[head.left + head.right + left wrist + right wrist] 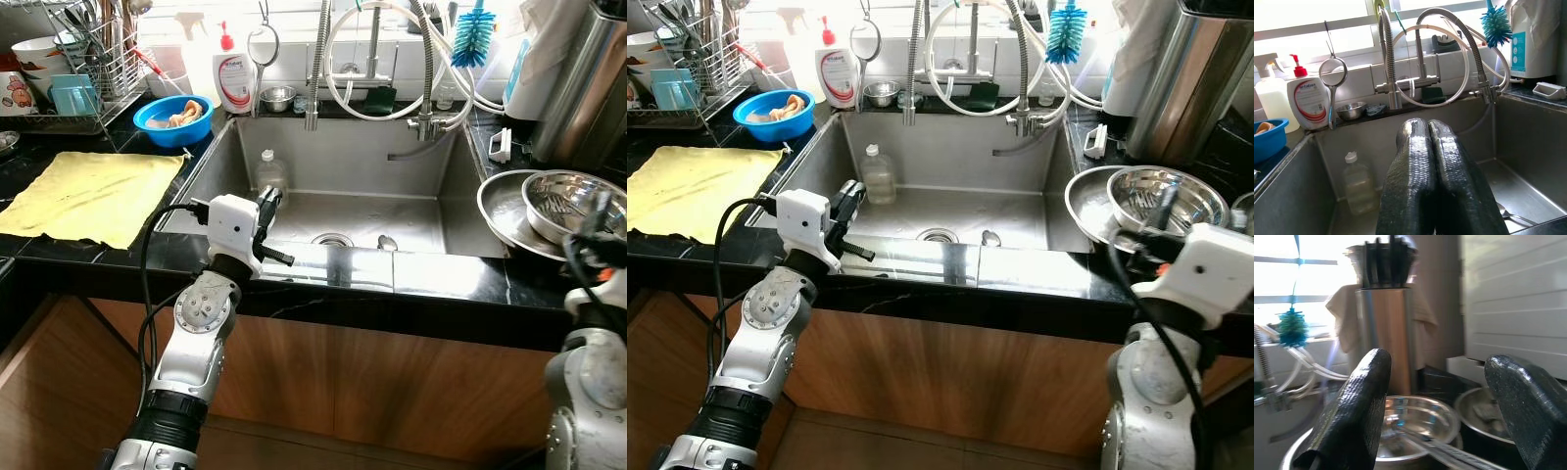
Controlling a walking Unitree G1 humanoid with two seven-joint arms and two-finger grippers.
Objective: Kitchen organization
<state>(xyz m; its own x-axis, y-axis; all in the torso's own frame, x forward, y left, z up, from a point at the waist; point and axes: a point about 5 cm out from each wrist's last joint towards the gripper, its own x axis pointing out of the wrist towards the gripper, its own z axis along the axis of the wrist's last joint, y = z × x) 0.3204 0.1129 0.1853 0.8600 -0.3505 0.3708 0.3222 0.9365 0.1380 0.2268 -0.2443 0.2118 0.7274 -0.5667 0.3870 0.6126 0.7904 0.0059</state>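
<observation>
Kitchen counter w/ sink, robot standing at front edge. Left gripper (1427, 161) – fingers pressed together, holding nothing – hovers over the sink's (294, 166) near left rim, aimed into the basin; likely parked there as a ready pose for reaching in. Right gripper (1442, 416) – fingers spread wide, nothing between them – sits just in front of the steel bowl (1166, 201), which is nested in a wider steel pan (1087, 211) on the counter to the sink's right; the wide spread suggests it is lining up to take the bowl's rim or the utensil lying inside. Ahead of the left gripper, in the basin: plastic bottle (269, 173) upright near the left wall, spoon (387, 242) lying by the drain (332, 239) – probably left for washing. Beyond: soap bottle (233, 73), strainer (263, 49), faucet hoses (372, 59), blue brush (470, 37). Far left of the left gripper: yellow cloth (88, 196), blue bowl (173, 116), dish rack (93, 69). Behind the steel bowl: knife block (1383, 308).
</observation>
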